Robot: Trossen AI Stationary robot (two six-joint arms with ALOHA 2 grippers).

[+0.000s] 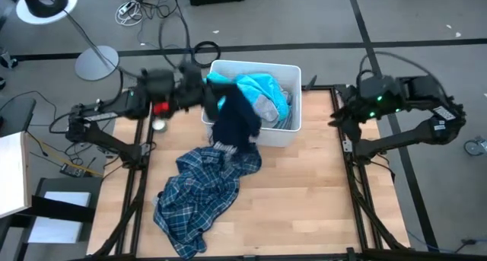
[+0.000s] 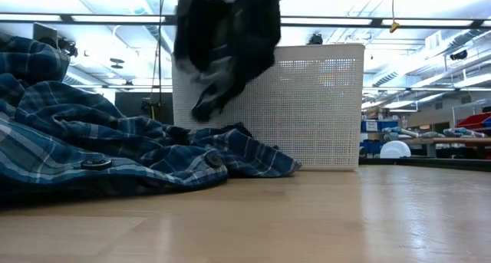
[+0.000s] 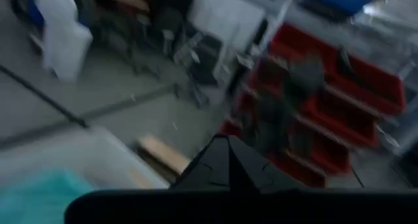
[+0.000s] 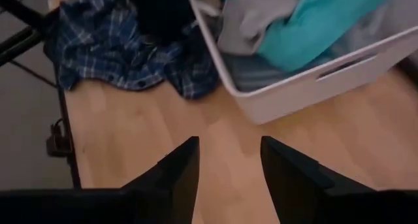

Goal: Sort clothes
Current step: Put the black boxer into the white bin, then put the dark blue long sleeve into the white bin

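Note:
A white perforated bin (image 1: 285, 132) stands at the table's far middle, with a turquoise piece (image 1: 262, 90) and a grey top (image 4: 245, 25) inside. A navy plaid shirt (image 1: 202, 192) lies spread on the table by the bin's near left corner and also shows in the low view (image 2: 100, 152). My left gripper (image 1: 205, 93) is at the bin's left rim, shut on a dark garment (image 1: 236, 120). My right gripper (image 4: 228, 162) is open and empty over the table's right side, pointing toward the bin. My left gripper holds the dark garment by its upper end (image 1: 217, 101), coming level from the table's left. The fingers (image 3: 228, 159) show shut to a point in the wrist view, but the place of contact is hidden. The garment hangs slack, its lower end (image 2: 203, 110) clear of the table.
Bare wood lies on the table's near right part (image 1: 304, 208). A small round thing (image 1: 158, 125) sits at the table's left edge. The floor beyond the far edge holds a lamp base (image 1: 97, 62) and cables (image 1: 133, 10).

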